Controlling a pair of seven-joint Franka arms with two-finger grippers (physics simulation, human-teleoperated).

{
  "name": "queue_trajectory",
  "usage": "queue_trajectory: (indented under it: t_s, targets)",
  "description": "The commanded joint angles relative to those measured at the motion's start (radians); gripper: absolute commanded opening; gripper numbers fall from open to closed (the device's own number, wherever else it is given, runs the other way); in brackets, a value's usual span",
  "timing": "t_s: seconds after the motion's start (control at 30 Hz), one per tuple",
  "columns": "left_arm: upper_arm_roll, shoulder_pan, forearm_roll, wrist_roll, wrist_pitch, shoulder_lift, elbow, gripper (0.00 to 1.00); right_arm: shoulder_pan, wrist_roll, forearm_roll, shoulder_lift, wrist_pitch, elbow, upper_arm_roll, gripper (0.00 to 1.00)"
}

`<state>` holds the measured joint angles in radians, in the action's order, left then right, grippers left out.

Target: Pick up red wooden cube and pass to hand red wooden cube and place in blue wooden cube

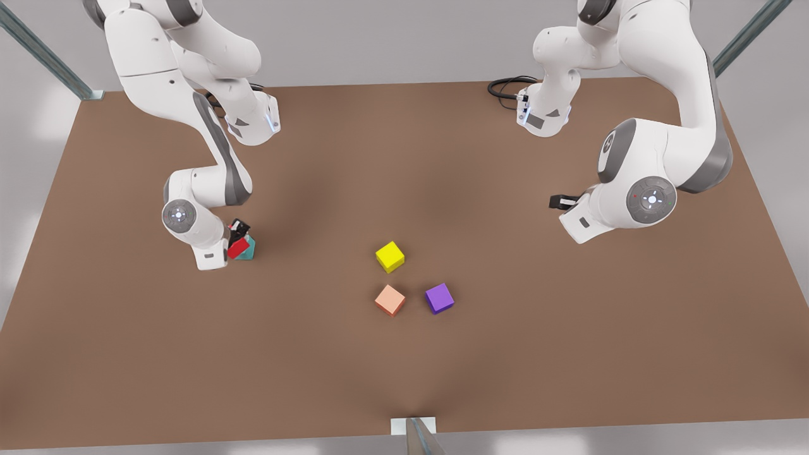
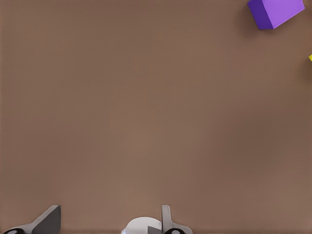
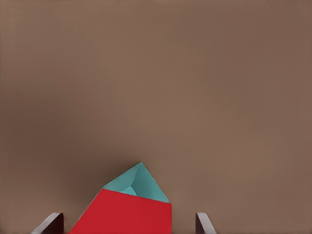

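The red wooden cube (image 1: 238,248) sits tilted on the blue wooden cube (image 1: 249,249), a teal block, on the brown table at the front view's left. My right gripper (image 1: 237,227) hangs just over them. In the right wrist view its fingers (image 3: 51,223) stand open on either side of the red wooden cube (image 3: 126,214), with a gap on each side, and the blue wooden cube (image 3: 137,181) peeks out beyond it. My left gripper (image 1: 556,202) waits at the front view's right, above the table. It is open (image 2: 107,222) with nothing between its fingers.
A yellow cube (image 1: 390,256), a salmon-orange cube (image 1: 390,299) and a purple cube (image 1: 439,297) lie near the table's middle. The purple cube (image 2: 275,12) also appears in the left wrist view. A black cable (image 1: 505,85) lies at the table's far edge.
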<state>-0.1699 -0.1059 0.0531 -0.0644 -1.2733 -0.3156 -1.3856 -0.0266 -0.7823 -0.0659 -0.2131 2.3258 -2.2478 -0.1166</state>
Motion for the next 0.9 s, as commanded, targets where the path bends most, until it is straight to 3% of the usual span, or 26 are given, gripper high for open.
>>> queue_trajectory:
  t_s: [0.0,0.2,0.27,0.33,0.4,0.47,0.53,0.7,0.8,0.87]
  targets:
    - [0.0,0.0,0.001,-0.003,0.0,0.001,0.0,1.0,0.002,0.029,0.029,0.001,-0.045,0.011,-0.003,1.0]
    - [0.001,0.002,0.001,-0.002,0.003,0.001,0.0,1.0,0.036,0.063,0.132,-0.071,-0.287,0.275,-0.008,1.0]
    - [0.001,0.003,0.001,-0.002,0.002,0.001,0.0,1.0,0.031,0.231,0.133,-0.166,-0.491,0.497,-0.006,1.0]
    - [0.001,0.003,0.001,-0.002,0.002,0.001,0.0,1.0,0.025,0.44,0.118,-0.207,-0.534,0.57,0.005,1.0]
    - [0.001,0.003,0.001,-0.002,0.0,0.001,0.0,1.0,0.025,0.616,0.067,-0.244,-0.534,0.635,0.074,1.0]
    - [0.001,0.003,0.001,-0.002,0.0,0.001,0.0,1.0,0.034,0.859,0.04,-0.174,-0.667,0.729,0.091,1.0]
    - [0.003,0.003,0.002,-0.002,0.0,0.001,0.0,1.0,0.025,0.847,0.051,-0.151,-0.821,0.884,0.089,1.0]
    - [0.003,0.005,0.002,-0.002,0.002,0.001,0.0,1.0,-0.001,0.851,0.107,-0.019,-0.942,0.886,0.095,1.0]
    - [0.003,0.009,0.001,-0.002,0.002,0.001,0.0,1.0,-0.035,0.854,0.118,0.15,-0.734,0.622,0.094,1.0]
    - [0.003,0.011,0.001,-0.002,0.002,0.001,0.0,1.0,-0.036,0.859,0.118,0.116,-0.766,0.675,0.094,1.0]
